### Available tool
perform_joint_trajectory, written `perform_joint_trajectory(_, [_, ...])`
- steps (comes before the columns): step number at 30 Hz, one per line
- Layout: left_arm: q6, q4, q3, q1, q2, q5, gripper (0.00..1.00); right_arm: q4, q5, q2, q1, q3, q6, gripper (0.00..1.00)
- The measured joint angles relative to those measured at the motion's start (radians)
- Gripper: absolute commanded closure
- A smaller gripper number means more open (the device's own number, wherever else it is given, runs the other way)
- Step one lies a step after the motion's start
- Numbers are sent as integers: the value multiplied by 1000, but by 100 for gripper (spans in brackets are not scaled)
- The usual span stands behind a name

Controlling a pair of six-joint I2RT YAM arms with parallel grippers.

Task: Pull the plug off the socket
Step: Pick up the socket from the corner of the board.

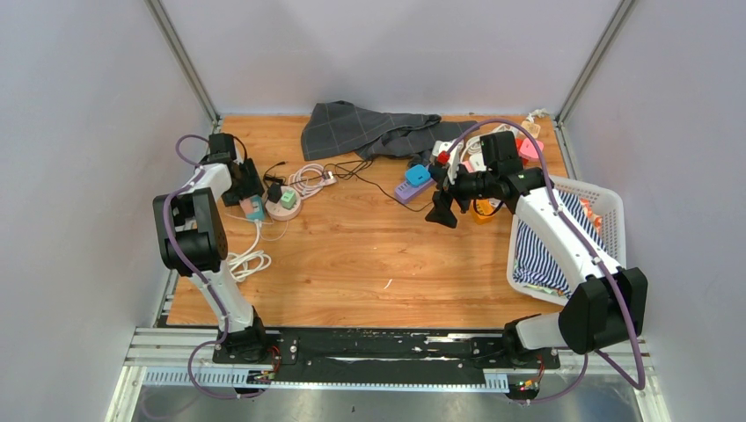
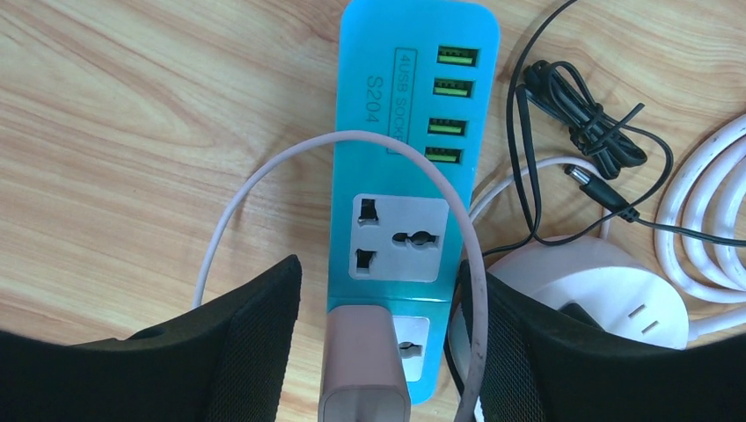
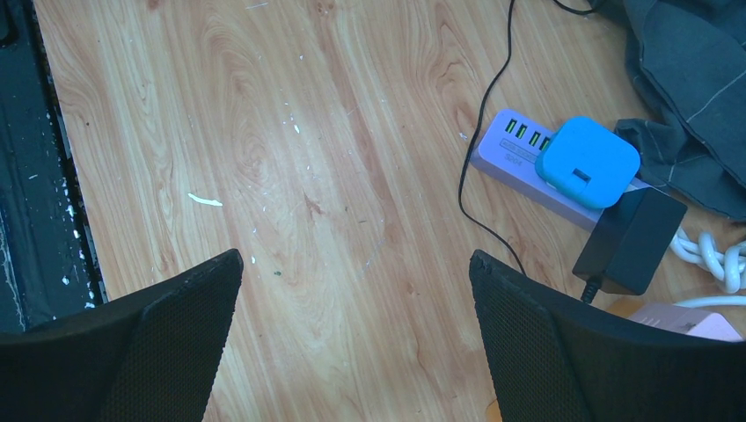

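Left pincer (image 2: 391, 272) of mine stands spread astride the blue strip (image 2: 413, 114), the pink plug (image 2: 365, 369) seated in it between my fingers (image 2: 246, 352), a white cable (image 2: 264, 171) looping across and a round hub (image 2: 607, 281) close beside; right pincer (image 3: 354, 257) gapes above the worktop (image 3: 308, 132).

Pink plug (image 2: 363, 369): lower end cut off by the frame edge.
Blue power strip (image 2: 413, 176): nearest outlet partly under the plug.
Round white socket (image 2: 607, 290): left part behind a left gripper (image 2: 389, 281) finger.
Purple strip (image 3: 508, 141): far end covered by blue adapter (image 3: 587, 161) and black adapter (image 3: 630, 239).
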Motion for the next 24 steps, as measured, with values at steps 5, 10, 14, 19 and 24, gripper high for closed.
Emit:
perform_joint_trajectory(5, [3,-1,-6,0,2,2,33,0,0,0,-2,-3,1,0])
perform_joint_trajectory(10, [3,-4,-10,0,6,11,32,0,0,0,-2,-3,1,0])
perform_joint_trajectory(14, [3,-4,-11,0,7,16,31,1,0,-2,-3,-5,1,0])
perform_joint_trajectory(19, [3,-4,-13,0,8,19,33,2,0,-11,-5,-11,1,0])
perform_joint_trajectory(24, [3,-4,-13,0,9,23,36,8,0,-19,-5,-21,2,0])
